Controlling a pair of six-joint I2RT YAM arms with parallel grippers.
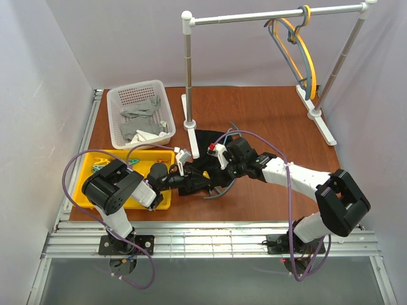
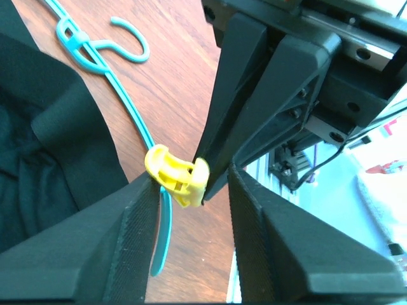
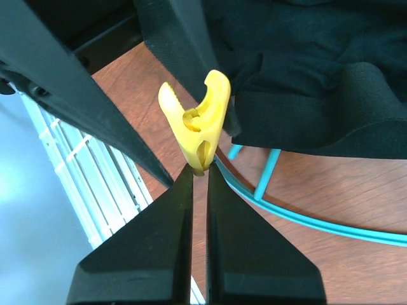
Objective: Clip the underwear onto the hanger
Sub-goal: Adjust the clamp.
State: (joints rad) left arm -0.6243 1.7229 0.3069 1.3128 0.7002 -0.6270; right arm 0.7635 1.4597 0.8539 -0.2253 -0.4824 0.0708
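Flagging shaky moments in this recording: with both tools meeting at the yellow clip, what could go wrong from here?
1. The right tool pinches the yellow clip only by its narrow end; if the left tool squeezes it, it may twist or pop out.
2. The clip sits at the edge of the underwear by the hanger bar; it could catch one without the other.
3. The tools are crowded; fingers may collide.

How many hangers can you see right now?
3. The teal hanger lies on the table, partly under the underwear. The yellow hanger and the grey-blue hanger hang from the rail, far right. Another could be hidden under the arms.
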